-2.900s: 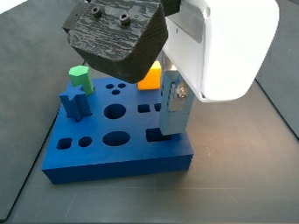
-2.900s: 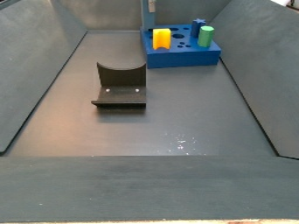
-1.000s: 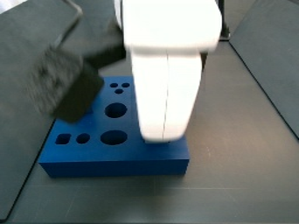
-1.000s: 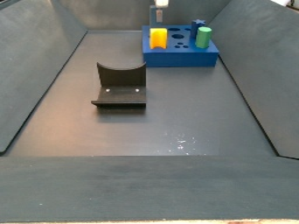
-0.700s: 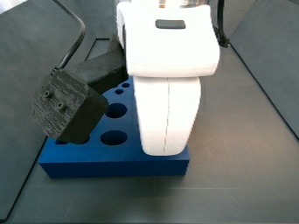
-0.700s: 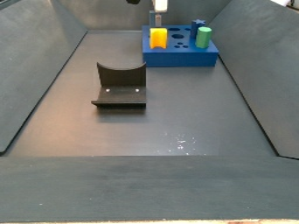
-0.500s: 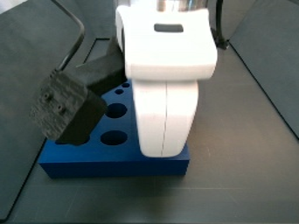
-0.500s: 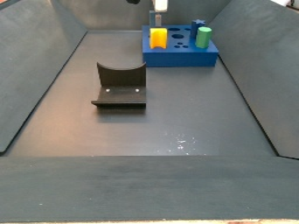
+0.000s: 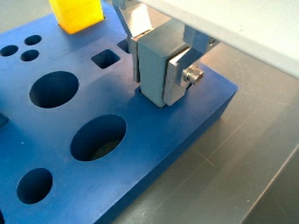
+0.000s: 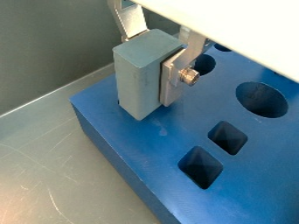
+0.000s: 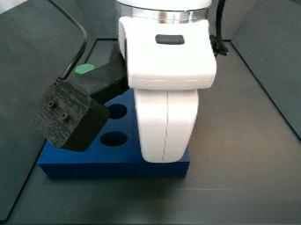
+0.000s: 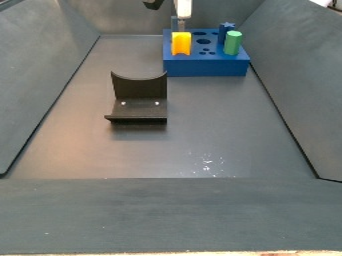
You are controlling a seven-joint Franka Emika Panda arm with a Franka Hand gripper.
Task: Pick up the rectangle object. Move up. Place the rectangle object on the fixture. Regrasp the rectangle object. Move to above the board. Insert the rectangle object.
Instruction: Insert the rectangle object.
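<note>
The rectangle object is a light grey-blue bar standing upright on the bright-blue board. My gripper is shut on it, one silver finger flat against each side. Its lower end meets the board's top close to a corner. From the opposite side the same hold shows on the rectangle object, with the gripper around it and the board below. Far off in a side view, the gripper hangs over the board. The dark fixture stands apart on the floor.
A yellow block and a green cylinder stand in the board, and round and square holes lie open. In a side view the white arm body and a dark mount cover most of the board. Grey walls enclose the floor.
The white arm body has swung in front of the board in a side view, and the dark mount has moved to the left and down. The bar stays held.
</note>
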